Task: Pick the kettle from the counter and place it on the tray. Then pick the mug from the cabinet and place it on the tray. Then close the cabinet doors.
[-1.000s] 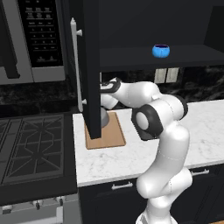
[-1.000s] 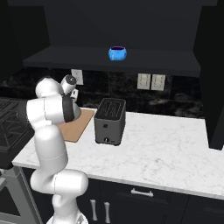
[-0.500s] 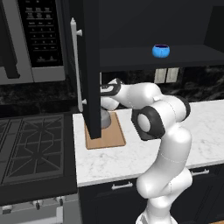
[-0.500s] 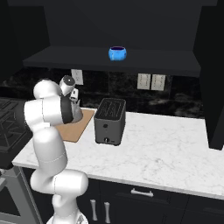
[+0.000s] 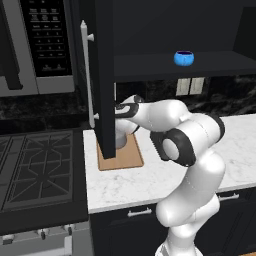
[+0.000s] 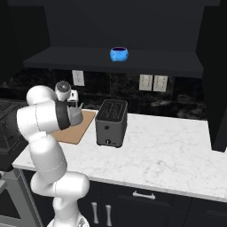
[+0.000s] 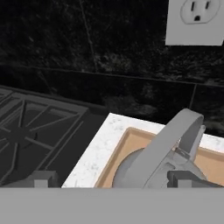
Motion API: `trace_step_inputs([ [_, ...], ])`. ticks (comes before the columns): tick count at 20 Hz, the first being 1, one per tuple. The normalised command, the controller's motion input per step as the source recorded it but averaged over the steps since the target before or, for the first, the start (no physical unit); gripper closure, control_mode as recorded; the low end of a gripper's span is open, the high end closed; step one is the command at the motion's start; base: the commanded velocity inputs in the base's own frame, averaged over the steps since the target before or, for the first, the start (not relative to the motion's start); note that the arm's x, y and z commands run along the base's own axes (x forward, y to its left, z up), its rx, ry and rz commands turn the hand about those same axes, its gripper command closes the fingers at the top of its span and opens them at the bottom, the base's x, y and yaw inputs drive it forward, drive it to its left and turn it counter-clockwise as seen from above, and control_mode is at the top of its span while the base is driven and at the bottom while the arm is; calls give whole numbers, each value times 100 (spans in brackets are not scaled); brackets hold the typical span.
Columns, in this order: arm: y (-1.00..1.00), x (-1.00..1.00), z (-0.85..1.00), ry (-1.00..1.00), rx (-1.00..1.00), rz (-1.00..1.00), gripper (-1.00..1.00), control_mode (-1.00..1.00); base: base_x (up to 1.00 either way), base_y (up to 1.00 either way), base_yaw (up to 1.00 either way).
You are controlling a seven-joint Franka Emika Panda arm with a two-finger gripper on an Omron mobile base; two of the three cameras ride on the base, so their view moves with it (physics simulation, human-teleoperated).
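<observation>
With the kettle seated on the tray and the pincer spread astride its handle, a careless withdrawal risks snagging that handle and tipping it toward the open door.

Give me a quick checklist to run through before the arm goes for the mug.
1. Kettle on the tray: ok, it sits on the board in the hand view.
2. Gripper let go of the kettle: ok, jaws stand wide either side of the handle.
3. Kettle upright: ok, handle arches up.
4. Mug on the cabinet shelf: ok, standing alone.
5. Cabinet door open: ok, it hangs out over the tray.
6. Door clear of the arm's lift path: cannot tell, the arm sits close behind it.
</observation>
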Motion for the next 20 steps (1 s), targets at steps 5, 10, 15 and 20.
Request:
trace_step_inputs([
  [5, -14, -25, 0, -9, -5, -9, -100, -100, 0, 0, 0],
  [10, -21, -34, 2, 0, -2, -17, -100, -100, 0, 0, 0],
  [15, -2, -32, 41, -4, 0, -19, -100, -100, 0, 0, 0],
  [20, 0, -25, 65, -7, 0, -16, -100, -100, 0, 0, 0],
])
